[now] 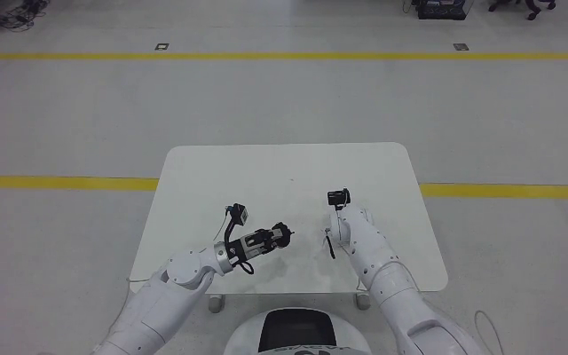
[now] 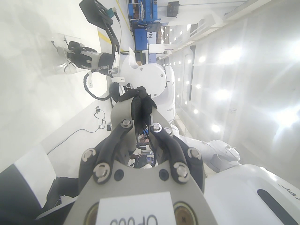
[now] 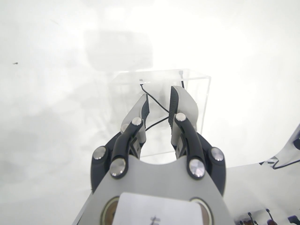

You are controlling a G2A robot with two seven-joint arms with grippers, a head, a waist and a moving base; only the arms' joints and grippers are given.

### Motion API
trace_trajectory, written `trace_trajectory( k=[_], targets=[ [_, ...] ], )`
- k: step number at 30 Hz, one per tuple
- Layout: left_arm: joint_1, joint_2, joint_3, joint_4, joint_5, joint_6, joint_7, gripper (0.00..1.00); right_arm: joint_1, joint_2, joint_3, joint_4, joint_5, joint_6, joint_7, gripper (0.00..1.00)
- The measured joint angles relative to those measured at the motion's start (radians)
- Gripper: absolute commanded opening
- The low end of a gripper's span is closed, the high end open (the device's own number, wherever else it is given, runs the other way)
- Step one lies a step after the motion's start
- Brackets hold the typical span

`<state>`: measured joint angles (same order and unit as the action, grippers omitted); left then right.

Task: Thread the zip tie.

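From above, the left gripper [image 1: 284, 234] is held sideways well above the table [image 1: 293, 169] at the lower centre of the frame, with the right arm [image 1: 364, 244] just right of it. In the left wrist view, the left gripper [image 2: 140, 95] is clenched, dark pads pressed together, though I cannot tell whether on anything. In the right wrist view, the right gripper [image 3: 160, 93] is released over a clear box [image 3: 199, 94], and thin black zip ties [image 3: 155, 101] cross between its spread fingers.

Clear box [image 3: 201, 99] stands before right gripper [image 3: 159, 93] (zip tie [image 3: 155, 101] strands between jaws).
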<state>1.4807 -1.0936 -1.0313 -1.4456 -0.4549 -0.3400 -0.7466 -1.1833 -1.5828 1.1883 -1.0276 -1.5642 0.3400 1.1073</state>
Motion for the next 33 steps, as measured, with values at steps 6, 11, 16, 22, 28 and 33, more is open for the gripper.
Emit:
trace_trajectory(
  k=[6, 11, 16, 22, 28, 33],
  targets=[
    [0.000, 0.000, 0.000, 0.000, 0.000, 0.000, 0.000, 0.00, 0.002, -0.006, 0.013, 0.007, 0.006, 0.000, -0.002, 0.24],
    [0.000, 0.000, 0.000, 0.000, 0.000, 0.000, 0.000, 0.00, 0.011, -0.010, 0.015, 0.028, 0.007, 0.000, 0.000, 0.24],
    [0.000, 0.000, 0.000, 0.000, 0.000, 0.000, 0.000, 0.00, 0.022, -0.014, 0.016, 0.051, 0.012, 0.000, 0.000, 0.20],
    [0.000, 0.000, 0.000, 0.000, 0.000, 0.000, 0.000, 0.00, 0.030, -0.018, 0.016, 0.064, 0.016, 0.000, -0.004, 0.00],
    [0.000, 0.000, 0.000, 0.000, 0.000, 0.000, 0.000, 0.00, 0.027, -0.019, 0.019, 0.054, 0.010, 0.000, -0.003, 0.00],
    [0.000, 0.000, 0.000, 0.000, 0.000, 0.000, 0.000, 0.00, 0.010, -0.018, 0.023, 0.014, 0.013, -0.004, -0.001, 0.00]
  ],
)
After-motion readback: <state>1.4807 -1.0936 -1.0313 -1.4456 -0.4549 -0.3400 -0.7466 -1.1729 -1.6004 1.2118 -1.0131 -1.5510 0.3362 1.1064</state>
